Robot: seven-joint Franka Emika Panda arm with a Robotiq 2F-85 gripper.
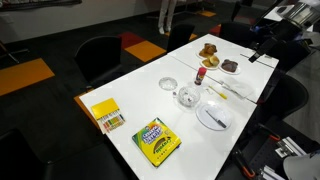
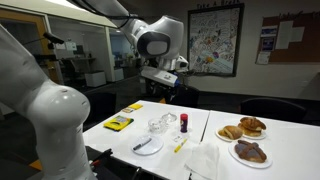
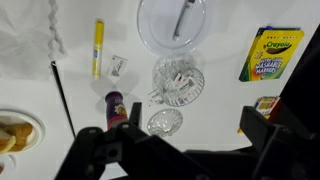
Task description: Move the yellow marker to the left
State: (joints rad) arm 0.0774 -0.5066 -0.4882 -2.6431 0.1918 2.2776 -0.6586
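The yellow marker [image 3: 98,48] lies on the white table, left of the white plate [image 3: 150,35] in the wrist view. It also shows in both exterior views [image 2: 180,145] [image 1: 224,92], between the plate and a napkin. My gripper [image 3: 195,135] is open and empty, high above the table and well apart from the marker. Its dark fingers fill the bottom of the wrist view. The exterior views show it hovering over the table.
A glass bowl [image 3: 178,82], a small glass dish [image 3: 164,122] and a red-capped bottle [image 3: 114,104] stand near the marker. A marker box [image 3: 264,53], a yellow pad [image 2: 118,123] and pastry plates [image 2: 245,130] are also on the table. Chairs surround it.
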